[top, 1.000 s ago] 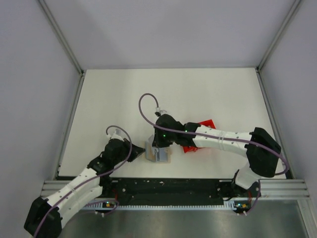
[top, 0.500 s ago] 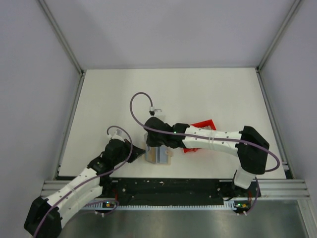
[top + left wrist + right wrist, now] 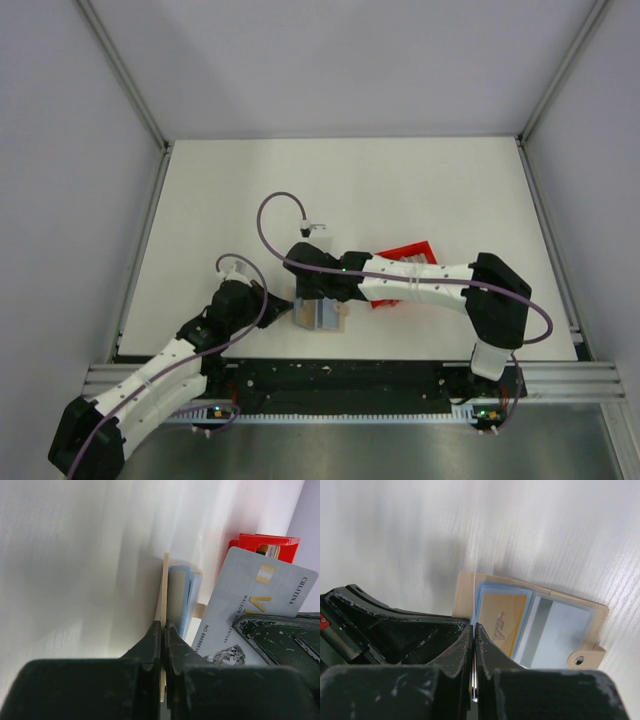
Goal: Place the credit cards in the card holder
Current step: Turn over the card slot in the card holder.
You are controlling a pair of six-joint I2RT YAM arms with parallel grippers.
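Card holder (image 3: 320, 314), a flat beige-tan soft wallet, sits open by the near edge — left gripper (image 3: 163, 626) pinched shut on its left flap. Right gripper (image 3: 473, 628) clamps a pale silver-blue plastic credit card (image 3: 250, 595) — misaligned, it may skid over filled pockets.

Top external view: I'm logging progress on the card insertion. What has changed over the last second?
The right gripper, shut on a pale card, moved left and nearer the bases, over the open card holder; its elbow swung left too. The left gripper stayed clamped on the holder's flap; card holder and red tray did not shift.
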